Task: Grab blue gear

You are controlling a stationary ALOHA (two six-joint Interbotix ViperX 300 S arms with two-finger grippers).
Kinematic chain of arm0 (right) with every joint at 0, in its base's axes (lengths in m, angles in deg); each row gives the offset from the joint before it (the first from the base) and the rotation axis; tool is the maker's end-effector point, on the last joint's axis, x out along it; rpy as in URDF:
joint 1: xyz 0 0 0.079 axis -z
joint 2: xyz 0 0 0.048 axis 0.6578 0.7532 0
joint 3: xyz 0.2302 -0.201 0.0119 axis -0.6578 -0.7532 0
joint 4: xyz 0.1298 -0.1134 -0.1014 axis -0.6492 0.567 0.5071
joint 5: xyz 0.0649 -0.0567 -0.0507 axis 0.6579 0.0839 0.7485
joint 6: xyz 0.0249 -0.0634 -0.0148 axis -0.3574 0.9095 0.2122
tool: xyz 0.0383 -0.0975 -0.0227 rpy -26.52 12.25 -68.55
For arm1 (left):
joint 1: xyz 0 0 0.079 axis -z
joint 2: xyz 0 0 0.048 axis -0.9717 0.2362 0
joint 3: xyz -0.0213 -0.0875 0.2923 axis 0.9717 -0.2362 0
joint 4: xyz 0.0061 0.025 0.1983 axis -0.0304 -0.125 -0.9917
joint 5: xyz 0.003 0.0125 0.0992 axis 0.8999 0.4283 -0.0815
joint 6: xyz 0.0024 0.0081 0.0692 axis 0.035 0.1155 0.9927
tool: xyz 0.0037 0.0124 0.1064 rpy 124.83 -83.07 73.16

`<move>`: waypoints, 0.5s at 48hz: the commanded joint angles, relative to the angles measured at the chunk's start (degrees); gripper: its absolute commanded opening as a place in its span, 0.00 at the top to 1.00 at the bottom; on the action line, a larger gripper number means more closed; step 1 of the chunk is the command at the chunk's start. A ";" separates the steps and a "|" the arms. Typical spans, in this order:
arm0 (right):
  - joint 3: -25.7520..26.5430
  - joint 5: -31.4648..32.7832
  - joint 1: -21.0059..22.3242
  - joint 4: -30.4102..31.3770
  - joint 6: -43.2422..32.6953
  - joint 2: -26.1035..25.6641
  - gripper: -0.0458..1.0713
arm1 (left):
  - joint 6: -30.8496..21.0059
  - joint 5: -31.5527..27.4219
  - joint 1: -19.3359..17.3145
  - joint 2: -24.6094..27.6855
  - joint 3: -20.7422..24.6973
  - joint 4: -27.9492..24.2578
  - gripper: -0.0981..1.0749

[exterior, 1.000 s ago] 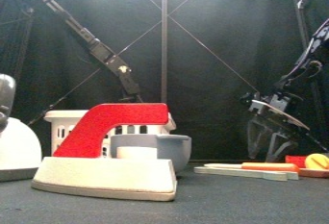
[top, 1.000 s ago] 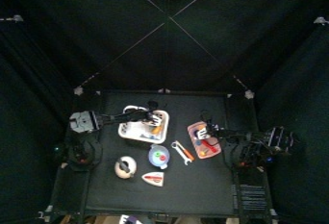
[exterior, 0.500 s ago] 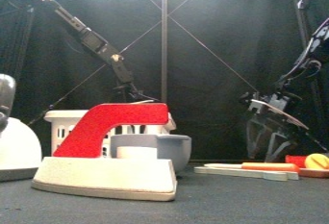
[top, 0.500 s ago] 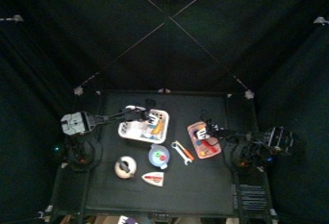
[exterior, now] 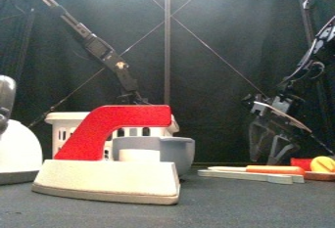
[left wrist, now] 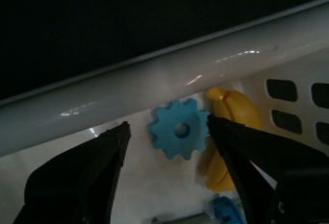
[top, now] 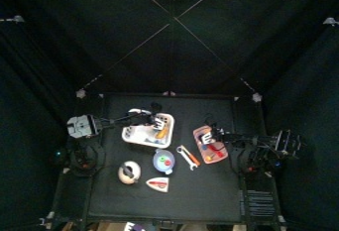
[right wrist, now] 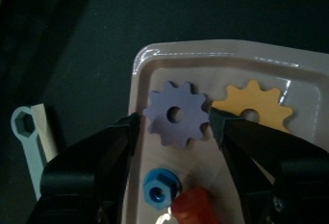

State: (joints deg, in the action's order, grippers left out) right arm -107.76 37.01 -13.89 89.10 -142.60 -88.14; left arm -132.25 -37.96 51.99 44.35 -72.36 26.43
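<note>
The grab is not yet made: in the left wrist view the blue gear (left wrist: 179, 129) lies loose between the two spread jaws of the left gripper (left wrist: 171, 161), which stand wide apart and hold nothing. The gear rests flat on the floor of the white tray (left wrist: 154, 74), close under the tray's rim wall and just beside a yellow part (left wrist: 236, 122) (a second, smaller blue piece (left wrist: 226, 209) shows near the jaws, but the toothed one is the plain target). What seems left is to lower the jaws around the gear, close on it and lift. Being a round toothed wheel, the gear has no long axis to speak of; its centre hole faces up toward the camera, so its flat face is up. The right gripper (right wrist: 190, 136) hangs over a pink tray (right wrist: 225, 60) holding a purple gear (right wrist: 176, 113) and a yellow gear (right wrist: 255, 106), jaws apart and empty, well away from the left arm's work.
</note>
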 commanded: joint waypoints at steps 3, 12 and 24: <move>1.14 -0.18 -0.44 0.35 -0.09 0.26 0.13 | 0.09 -0.53 0.09 0.18 2.46 0.09 0.08; 1.93 -0.18 -0.79 0.35 -0.09 1.41 0.13 | 0.00 -2.20 0.09 1.85 3.60 0.00 0.08; 2.55 -0.18 -1.23 0.35 0.09 2.37 0.13 | -0.09 -2.37 0.09 2.55 3.69 0.09 0.08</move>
State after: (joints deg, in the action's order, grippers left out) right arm -105.92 36.92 -14.77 89.45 -142.60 -85.41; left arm -132.07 -40.42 52.08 47.60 -69.73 26.60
